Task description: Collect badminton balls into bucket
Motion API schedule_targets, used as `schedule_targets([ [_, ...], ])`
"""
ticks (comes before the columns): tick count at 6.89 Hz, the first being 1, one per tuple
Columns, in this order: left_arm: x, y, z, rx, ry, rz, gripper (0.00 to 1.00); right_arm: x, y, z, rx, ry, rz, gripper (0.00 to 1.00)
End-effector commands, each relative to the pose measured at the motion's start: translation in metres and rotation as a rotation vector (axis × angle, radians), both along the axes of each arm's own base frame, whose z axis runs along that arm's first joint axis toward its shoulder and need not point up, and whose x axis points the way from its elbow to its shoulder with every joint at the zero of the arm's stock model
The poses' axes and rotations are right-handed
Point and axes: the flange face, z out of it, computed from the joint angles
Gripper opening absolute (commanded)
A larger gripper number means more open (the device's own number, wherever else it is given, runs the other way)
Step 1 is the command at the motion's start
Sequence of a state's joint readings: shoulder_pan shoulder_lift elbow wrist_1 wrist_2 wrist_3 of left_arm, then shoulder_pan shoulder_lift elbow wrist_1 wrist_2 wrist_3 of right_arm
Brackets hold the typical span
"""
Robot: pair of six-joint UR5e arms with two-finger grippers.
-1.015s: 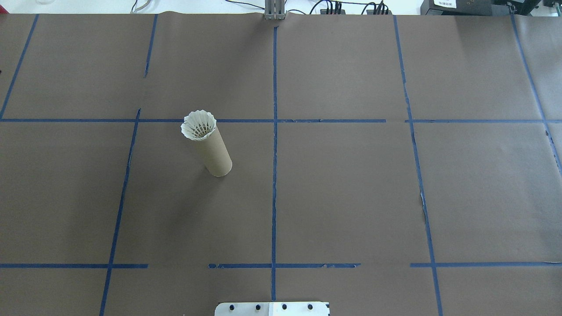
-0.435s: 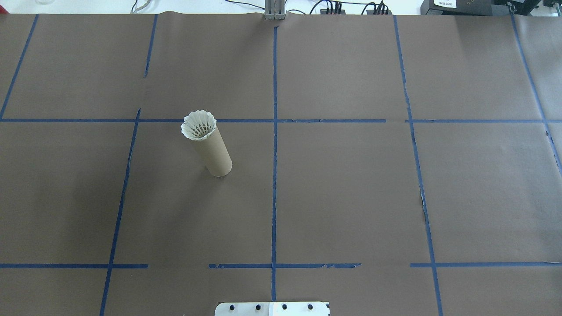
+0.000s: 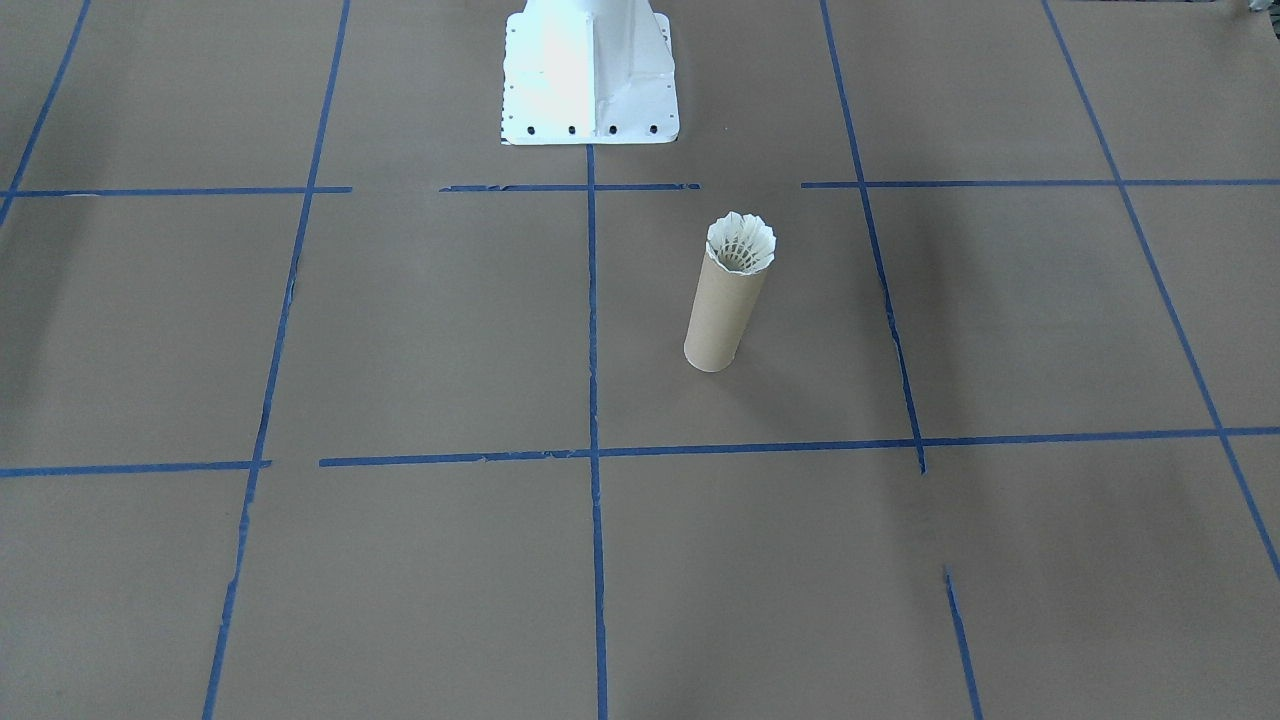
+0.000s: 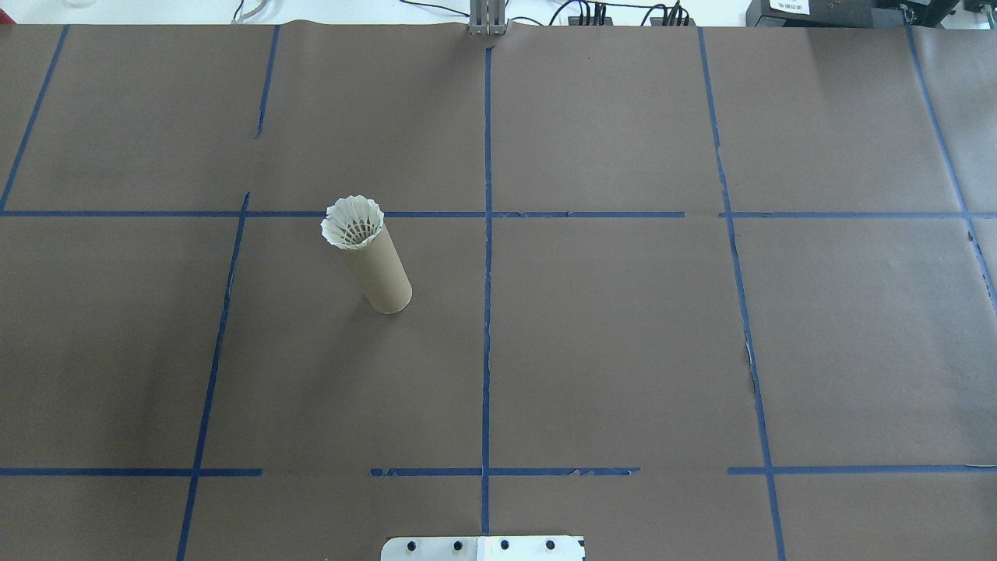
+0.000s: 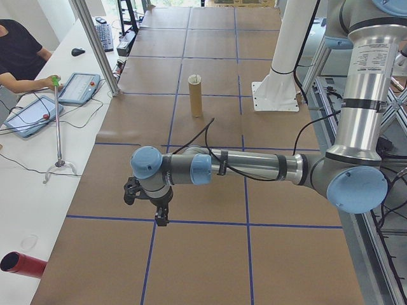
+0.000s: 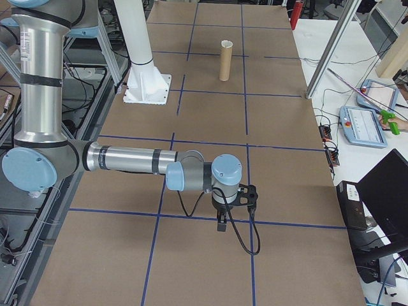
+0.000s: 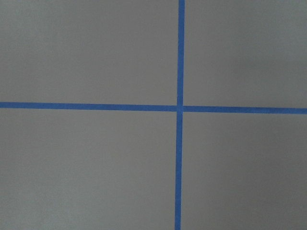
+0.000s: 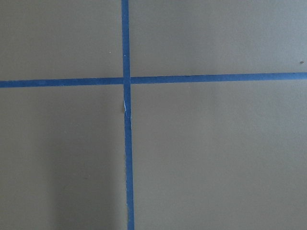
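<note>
A: Where's the shuttlecock (image 4: 353,223)?

B: It sits in the mouth of the tube (image 4: 378,272), feathers up and flaring just over the rim. The cork end is down inside, out of sight. The front view shows the same: shuttlecock (image 3: 741,243) on top, tube (image 3: 722,315) upright on the brown paper (image 4: 623,351).

A: And the tube itself?

B: It stands alone, ahead of the white base (image 3: 588,70) and off toward the robot's left, inside one square of blue tape (image 4: 487,312).

A: The arms?

B: Both are well away from the tube, out at the table's ends. The left gripper (image 5: 160,220) hangs high over the paper; the right gripper (image 6: 221,225) does likewise at the opposite end.

A: Open or closed?

B: I cannot tell for either; only the side views show them. Each wrist camera sees just paper and a tape cross.

A: Anything else?

B: A person (image 5: 19,54) sits at the side bench by a tablet (image 5: 82,88).
</note>
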State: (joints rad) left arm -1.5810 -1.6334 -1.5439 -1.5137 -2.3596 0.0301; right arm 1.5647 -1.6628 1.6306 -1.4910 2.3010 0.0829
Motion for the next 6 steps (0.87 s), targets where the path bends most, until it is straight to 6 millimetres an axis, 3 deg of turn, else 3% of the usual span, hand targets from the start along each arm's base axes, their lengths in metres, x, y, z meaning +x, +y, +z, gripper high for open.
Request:
schedule_targets([
  [1,0.000,0.020,0.022,0.056,-0.001,0.002,1.00,0.000,0.000,0.000,0.000,0.000,0.000,1.00],
  [4,0.001,0.028,0.029,0.048,-0.002,-0.009,1.00,0.000,0.000,0.000,0.000,0.000,0.000,1.00],
  [6,0.002,0.031,0.045,0.007,-0.001,-0.010,1.00,0.000,0.000,0.000,0.000,0.000,0.000,1.00],
])
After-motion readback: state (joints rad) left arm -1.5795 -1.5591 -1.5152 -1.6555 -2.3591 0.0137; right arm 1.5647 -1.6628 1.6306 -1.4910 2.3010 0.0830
